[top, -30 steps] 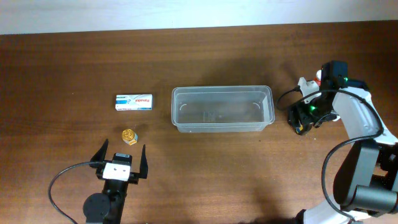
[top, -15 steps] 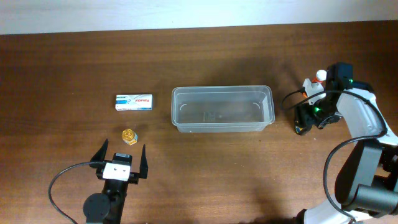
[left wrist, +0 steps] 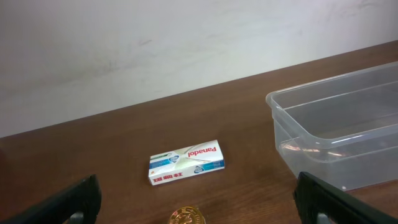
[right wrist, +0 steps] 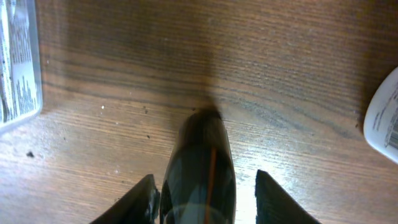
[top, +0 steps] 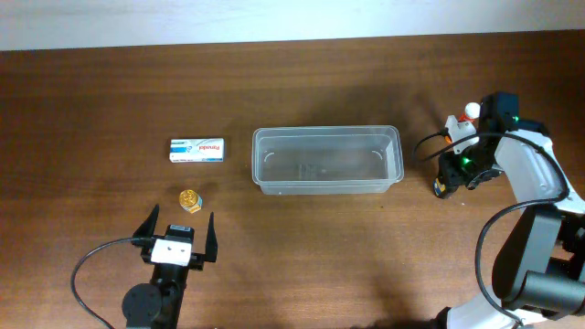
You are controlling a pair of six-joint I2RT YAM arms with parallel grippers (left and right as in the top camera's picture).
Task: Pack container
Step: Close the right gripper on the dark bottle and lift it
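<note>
The container, a clear shallow tub, stands at the table's middle; it also shows in the left wrist view. A white Panadol box lies left of it. A small gold-capped jar stands just ahead of my left gripper, which is open and empty. My right gripper is right of the container, open, straddling a dark bottle on the table. Its left finger touches the bottle; a gap shows on the right.
A white bottle lies just beyond the right gripper, and its edge shows in the right wrist view. The container's translucent edge sits at that view's left. A pale wall runs behind the table.
My right gripper has shifted slightly right, away from the container, over the dark bottle. The left arm has not moved.
</note>
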